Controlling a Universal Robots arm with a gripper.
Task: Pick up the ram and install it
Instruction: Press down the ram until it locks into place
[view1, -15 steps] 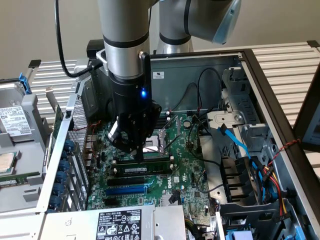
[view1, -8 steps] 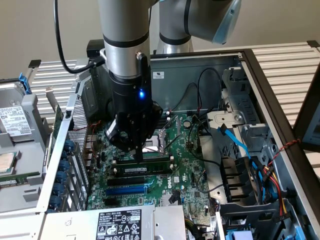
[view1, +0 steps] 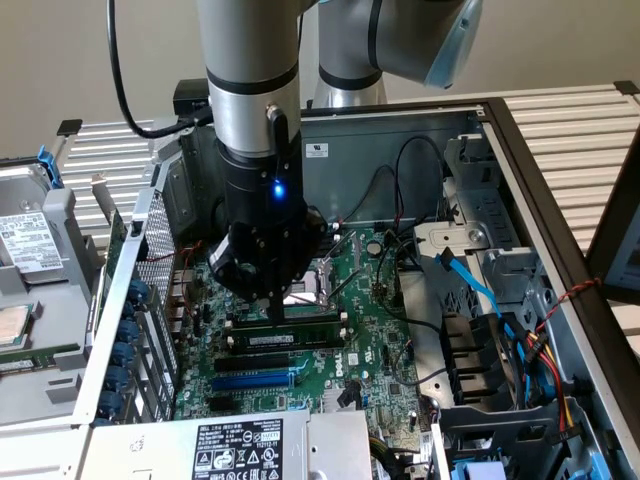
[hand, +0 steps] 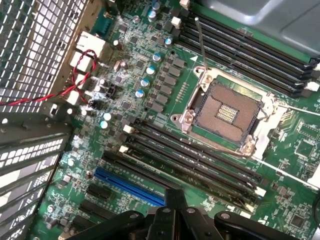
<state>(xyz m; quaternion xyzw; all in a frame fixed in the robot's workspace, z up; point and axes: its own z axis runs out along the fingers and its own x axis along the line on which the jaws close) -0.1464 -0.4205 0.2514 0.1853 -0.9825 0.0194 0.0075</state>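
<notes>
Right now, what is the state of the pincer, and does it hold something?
Pincer: low over the memory slots, just above a ram stick; open or closed cannot be told.

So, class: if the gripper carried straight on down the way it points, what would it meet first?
Most likely the ram lying along a slot on the motherboard, right below the gripper; depth is uncertain.

Looking down at an angle from outside and above into an open computer case (view1: 520, 160), taking in the arm and the motherboard (view1: 370, 330) from a moderate distance. Looking steeply down from the wrist, close over the motherboard (hand: 150, 65). Sharing the empty processor socket (view1: 312, 285) (hand: 227, 112) and the nearby black slots (view1: 285, 345) (hand: 200, 160).
</notes>
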